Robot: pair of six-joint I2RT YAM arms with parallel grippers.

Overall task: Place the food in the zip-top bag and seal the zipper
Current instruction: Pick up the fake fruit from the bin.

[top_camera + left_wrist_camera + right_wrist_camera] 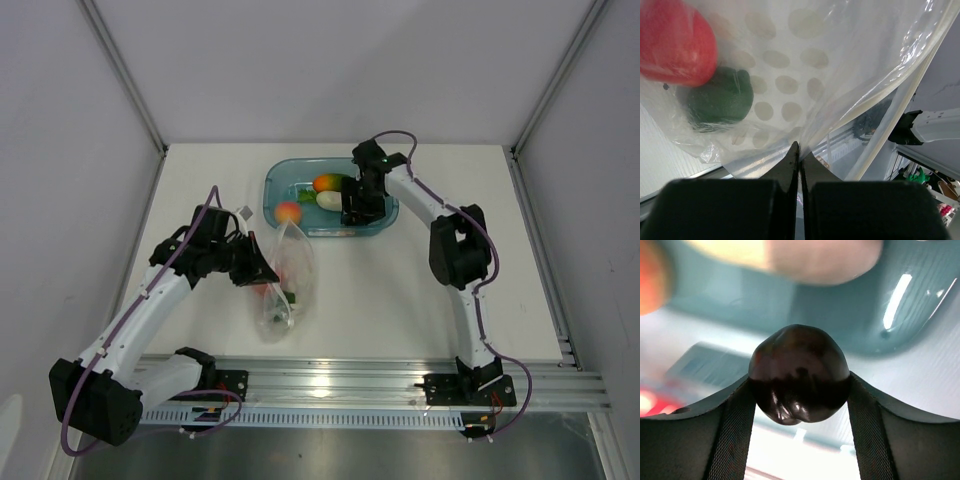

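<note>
Crowding dark fruit [799, 372]: tub [285, 170], white oblong [329, 200]

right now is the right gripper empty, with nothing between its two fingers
No, the right gripper is clamped on a glossy dark purple round toy fruit, its black jaws touching both sides.

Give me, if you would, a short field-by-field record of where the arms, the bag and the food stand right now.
Left gripper: shut on the edge of the zip-top bag
Right gripper: closed on a dark purple fruit, at the teal tub
In the bag: red piece, green piece
In the tub: orange-green piece, white oblong, peach piece at the corner nearest the bag
Stage: filling; food left to move
</note>
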